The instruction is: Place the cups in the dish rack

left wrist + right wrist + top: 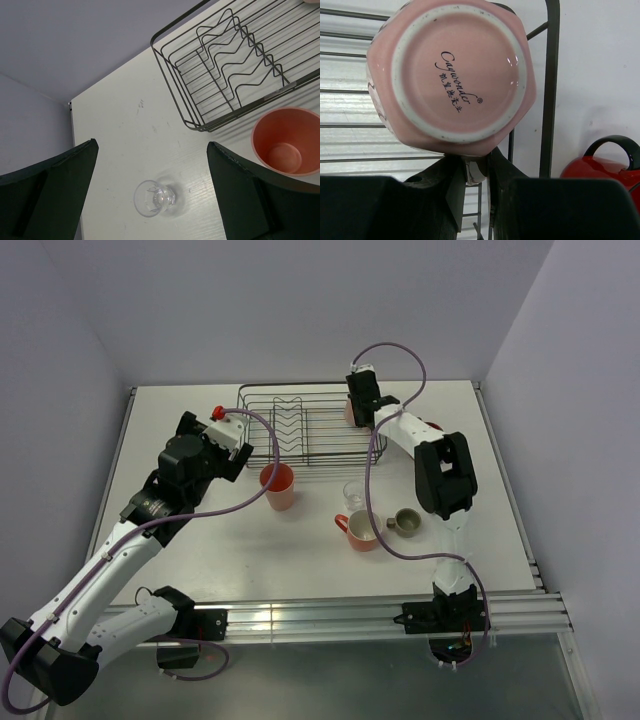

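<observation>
The white table (200, 560) bore a wire dish rack (310, 425), salmon tumbler (279, 485), clear glass (353, 495), orange mug (360, 532), grey mug (405, 523) and, apparently, a red mug (600, 167).

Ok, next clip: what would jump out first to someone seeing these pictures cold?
The pale pink mug stands out first. Its base faces the right wrist camera with the printed maker's mark in the middle, and the right gripper holds it at the right end of the black wire dish rack. Next, the left gripper, jaws wide, hangs over a clear glass by the rack's left end, with a salmon tumbler nearby.
</observation>
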Tool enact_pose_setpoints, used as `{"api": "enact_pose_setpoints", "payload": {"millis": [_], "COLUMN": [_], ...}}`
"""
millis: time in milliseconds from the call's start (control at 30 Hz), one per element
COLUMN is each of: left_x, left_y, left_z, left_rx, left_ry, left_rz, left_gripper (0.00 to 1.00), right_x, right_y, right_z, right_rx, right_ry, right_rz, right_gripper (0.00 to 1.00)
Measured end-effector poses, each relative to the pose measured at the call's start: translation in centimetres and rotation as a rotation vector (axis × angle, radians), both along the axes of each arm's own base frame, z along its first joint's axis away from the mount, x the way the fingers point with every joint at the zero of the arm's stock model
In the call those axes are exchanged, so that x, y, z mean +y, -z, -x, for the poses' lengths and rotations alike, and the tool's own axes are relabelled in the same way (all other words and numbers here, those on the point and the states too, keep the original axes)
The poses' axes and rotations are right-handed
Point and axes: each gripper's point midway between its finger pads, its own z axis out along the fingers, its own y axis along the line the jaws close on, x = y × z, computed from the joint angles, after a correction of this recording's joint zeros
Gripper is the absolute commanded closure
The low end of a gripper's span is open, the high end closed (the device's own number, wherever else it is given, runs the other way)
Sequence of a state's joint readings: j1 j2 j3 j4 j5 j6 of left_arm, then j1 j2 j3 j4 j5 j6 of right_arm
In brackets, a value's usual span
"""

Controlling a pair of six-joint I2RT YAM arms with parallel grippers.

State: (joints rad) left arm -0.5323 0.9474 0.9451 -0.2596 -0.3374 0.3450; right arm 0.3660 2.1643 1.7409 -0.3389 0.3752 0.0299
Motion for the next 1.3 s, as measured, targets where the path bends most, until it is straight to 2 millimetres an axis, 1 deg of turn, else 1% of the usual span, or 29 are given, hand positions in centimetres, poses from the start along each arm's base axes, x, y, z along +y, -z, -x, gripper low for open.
{"api": "enact_pose_setpoints", "payload": {"millis": [167,333,400,500,533,633,733,1067,1300], "left_x": [0.0,-0.2,-0.2,-0.2,-0.2,-0.2,-0.2,-0.2,-0.3], "left_y": [0.1,0.6,0.7,0.8,0.8,0.8,0.8,0.8,0.8], "left_z": [0.0,-0.3,-0.3,-0.4,-0.4,-0.4,-0.4,-0.4,-0.4], "left_rx": [0.002,0.017,0.019,0.021,0.022,0.022,0.022,0.023,0.023], "left_ry": [0.0,0.0,-0.001,-0.001,-0.001,-0.001,-0.001,0.0,0.003], "left_rz": [-0.001,-0.01,-0.011,-0.013,-0.013,-0.014,-0.014,-0.014,-0.013], "left_gripper": [0.01,0.01,0.01,0.01,0.01,0.01,0.01,0.01,0.01], "right_x": [0.0,0.0,0.0,0.1,0.1,0.1,0.2,0.2,0.1], "right_y": [0.3,0.4,0.4,0.3,0.3,0.3,-0.1,-0.5,-1.5], "right_z": [-0.2,-0.7,-0.9,-1.3,-1.3,-1.3,-1.6,-1.8,-1.8], "right_rx": [-0.001,-0.011,-0.017,-0.025,-0.025,-0.024,-0.044,-0.057,-0.08], "right_ry": [0.002,0.009,0.012,0.017,0.017,0.015,0.015,-0.008,-0.023], "right_rz": [0.009,0.021,0.026,0.033,0.033,0.036,0.035,0.056,0.07], "right_gripper": [1.0,1.0,0.97,0.88,0.79,0.66,0.61,0.57,0.56]}}
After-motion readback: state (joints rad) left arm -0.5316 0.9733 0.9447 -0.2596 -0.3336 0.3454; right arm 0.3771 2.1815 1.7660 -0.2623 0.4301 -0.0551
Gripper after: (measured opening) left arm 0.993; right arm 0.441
